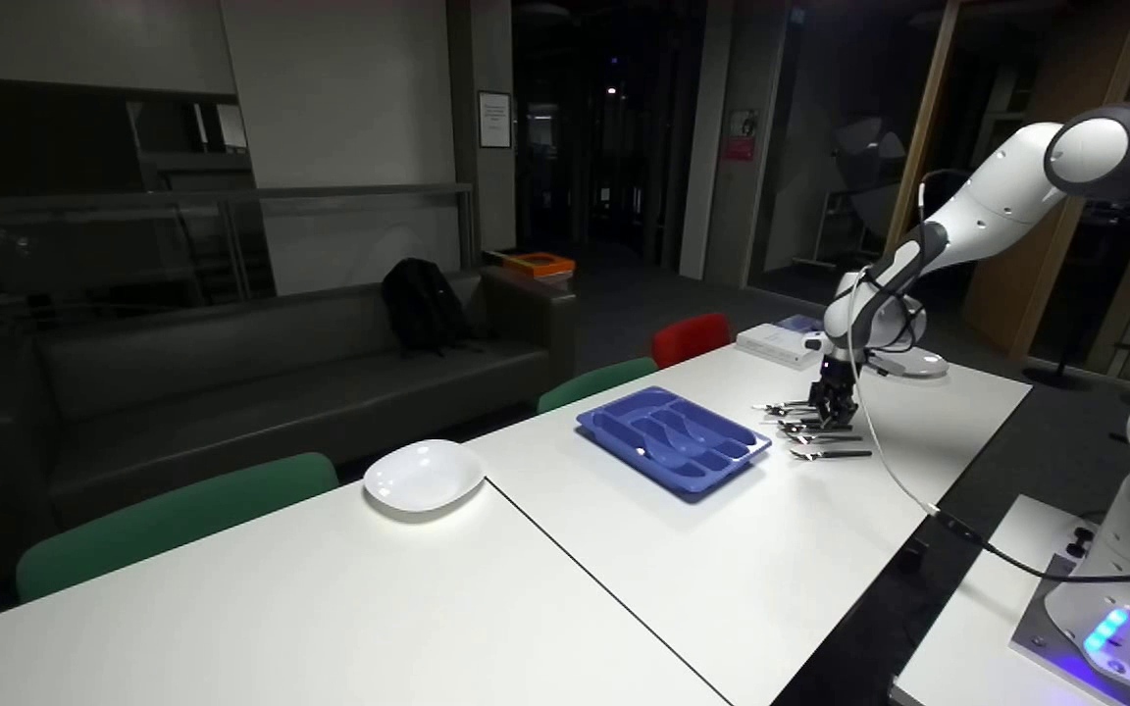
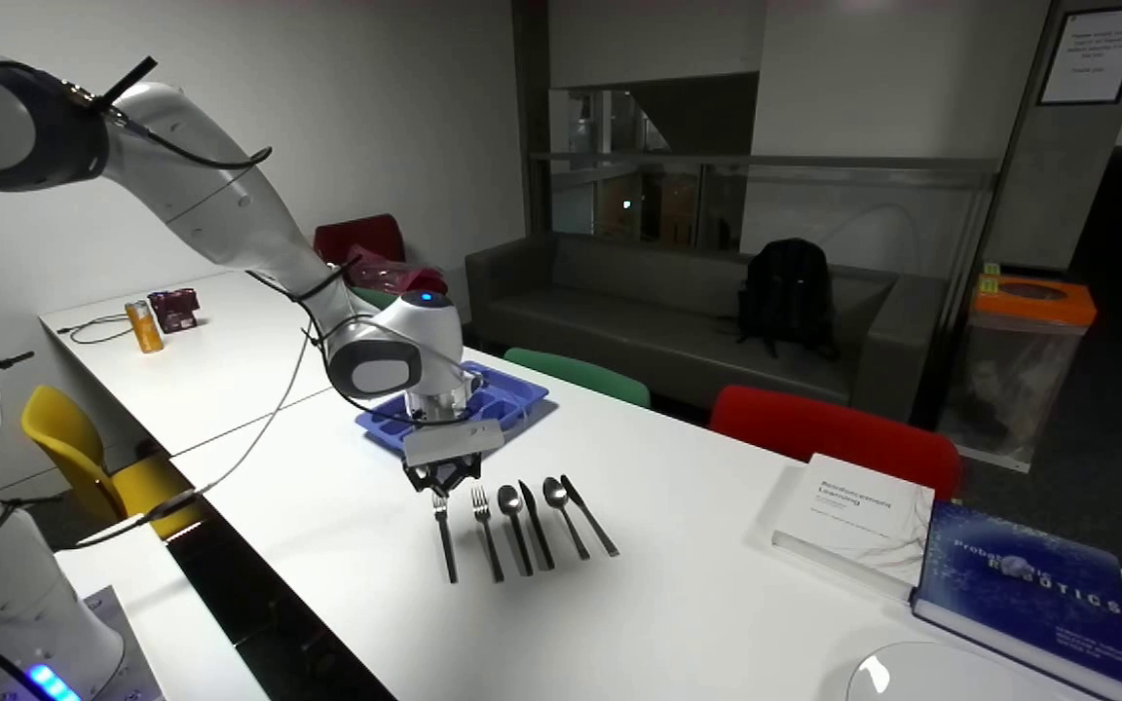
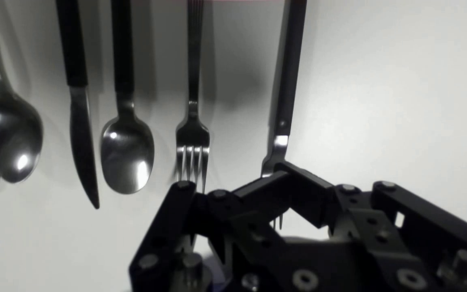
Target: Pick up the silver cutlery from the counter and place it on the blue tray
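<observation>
The silver cutlery lies in a row on the white counter (image 2: 697,613): forks, spoons and knives, several with dark handles. The end fork (image 2: 447,550) has its head at my gripper (image 2: 439,484). In the wrist view my gripper (image 3: 285,174) is shut, its fingertips meeting above the neck of that fork (image 3: 291,73); I see nothing between them. The fork's head is partly hidden behind the fingers. Beside it lie a second fork (image 3: 193,132), a spoon (image 3: 127,156) and a knife (image 3: 82,138). The blue tray (image 1: 624,453) stands on the counter near the cutlery and looks empty.
A white plate (image 1: 425,476) stands beyond the tray near the table seam. A white book (image 2: 853,521), a blue book (image 2: 1028,594) and a pale round dish (image 2: 951,677) lie at the other end. A cable hangs from the arm. Chairs line the far edge.
</observation>
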Robot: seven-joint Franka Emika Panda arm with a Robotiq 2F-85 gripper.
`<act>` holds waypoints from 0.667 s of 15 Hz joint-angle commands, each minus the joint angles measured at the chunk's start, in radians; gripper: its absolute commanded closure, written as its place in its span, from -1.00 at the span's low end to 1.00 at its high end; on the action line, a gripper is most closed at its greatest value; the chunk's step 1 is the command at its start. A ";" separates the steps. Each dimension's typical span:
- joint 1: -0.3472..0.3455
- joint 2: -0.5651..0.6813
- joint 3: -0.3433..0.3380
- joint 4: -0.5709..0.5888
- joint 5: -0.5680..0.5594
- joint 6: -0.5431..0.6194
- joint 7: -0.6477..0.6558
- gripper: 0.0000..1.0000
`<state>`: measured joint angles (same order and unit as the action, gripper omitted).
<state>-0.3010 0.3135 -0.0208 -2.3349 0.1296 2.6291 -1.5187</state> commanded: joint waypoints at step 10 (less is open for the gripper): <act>0.052 -0.143 -0.017 -0.025 -0.018 -0.115 0.071 1.00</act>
<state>-0.2626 0.2239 -0.0223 -2.3365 0.1085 2.5435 -1.4629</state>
